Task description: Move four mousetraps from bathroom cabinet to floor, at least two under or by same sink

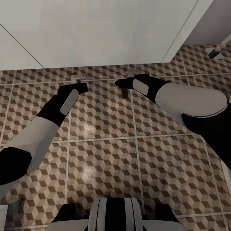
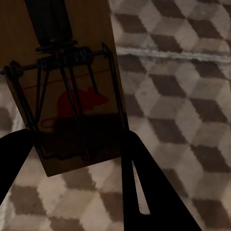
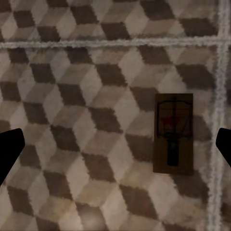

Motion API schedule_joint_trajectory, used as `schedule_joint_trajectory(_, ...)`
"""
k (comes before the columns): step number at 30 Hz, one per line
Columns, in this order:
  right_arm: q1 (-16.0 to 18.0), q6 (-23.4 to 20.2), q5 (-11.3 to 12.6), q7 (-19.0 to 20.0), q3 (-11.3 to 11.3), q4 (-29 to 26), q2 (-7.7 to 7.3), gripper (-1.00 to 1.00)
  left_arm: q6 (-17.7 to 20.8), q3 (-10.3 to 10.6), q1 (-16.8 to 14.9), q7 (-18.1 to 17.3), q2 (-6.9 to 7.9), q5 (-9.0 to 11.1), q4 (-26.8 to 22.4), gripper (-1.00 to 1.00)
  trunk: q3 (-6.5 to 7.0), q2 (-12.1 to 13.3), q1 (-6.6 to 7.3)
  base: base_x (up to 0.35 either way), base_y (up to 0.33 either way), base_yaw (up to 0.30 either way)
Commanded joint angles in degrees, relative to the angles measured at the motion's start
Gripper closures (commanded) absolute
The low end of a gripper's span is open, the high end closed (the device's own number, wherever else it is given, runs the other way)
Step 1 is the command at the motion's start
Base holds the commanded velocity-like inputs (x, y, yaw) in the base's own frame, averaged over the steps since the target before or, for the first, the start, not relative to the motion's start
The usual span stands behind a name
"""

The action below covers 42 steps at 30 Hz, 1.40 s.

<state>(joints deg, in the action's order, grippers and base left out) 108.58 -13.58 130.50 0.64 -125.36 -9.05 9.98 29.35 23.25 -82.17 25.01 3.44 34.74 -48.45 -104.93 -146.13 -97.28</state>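
The main risk sits with the left gripper (image 1: pixel 80 87): its fingers (image 2: pixel 144 192) pinch a mousetrap (image 2: pixel 72 96) by the lower end of the board, and a thin board held that way over hard tile could twist or slip out, landing on edge or skidding away from the spot meant for it. Letting go from too high would cause the same trouble, and a careless finger near the wire spring might snag it. The right gripper (image 1: pixel 120 84) hovers above a second mousetrap (image 3: pixel 173 133) that lies flat on the patterned floor (image 1: pixel 102 141), just beside a grout line; its jaws stand spread wide with nothing between them, so a downward drift could nudge that trap out of place. Both arms reach forward and low, forearms angled inward toward each other, grippers pointing at the tiles close to the white wall (image 1: pixel 96 32). A small metallic fitting shows on the left gripper itself, though what it is I cannot tell.
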Motion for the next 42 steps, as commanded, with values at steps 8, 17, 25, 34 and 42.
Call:
schedule_joint_trajectory(8, 0.06, 1.17, 0.45, -0.18, -0.4, -1.93, 0.02, -1.0, -0.68, 0.43, -0.04, 0.54, 0.08, 0.58, 0.84, -1.0, -0.03, -0.01, 0.01, 0.002, 0.0, 0.0)
schedule_joint_trajectory(17, 0.06, 1.92, 0.46, -1.55, -0.41, -3.22, 0.02, -1.0, -0.63, 0.48, -0.05, 0.3, 0.23, 0.75, 0.89, -1.0, -0.03, -0.01, 0.01, 0.0, 0.0, 0.0)
schedule_joint_trajectory(25, 0.06, 2.03, 0.46, -1.75, -0.41, -3.56, 0.02, -1.0, -0.7, 0.48, -0.02, 0.3, 0.26, 0.82, 1.29, -1.0, -0.03, -0.01, 0.01, 0.0, 0.0, 0.0)
schedule_joint_trajectory(34, 0.06, 2.76, 0.46, -2.0, -0.38, -4.4, 0.02, -1.0, -0.78, 0.48, -0.03, 0.17, 0.18, 0.77, 2.87, -1.0, -0.03, -0.01, 0.01, -0.092, 0.0, 0.0)
schedule_joint_trajectory(42, 0.06, 2.92, 0.46, -3.37, -0.4, -4.74, 0.02, -1.0, -0.83, 0.48, -0.02, 0.21, 0.09, 0.76, 3.41, -1.0, -0.03, -0.01, 0.01, -0.288, 0.0, 0.0)
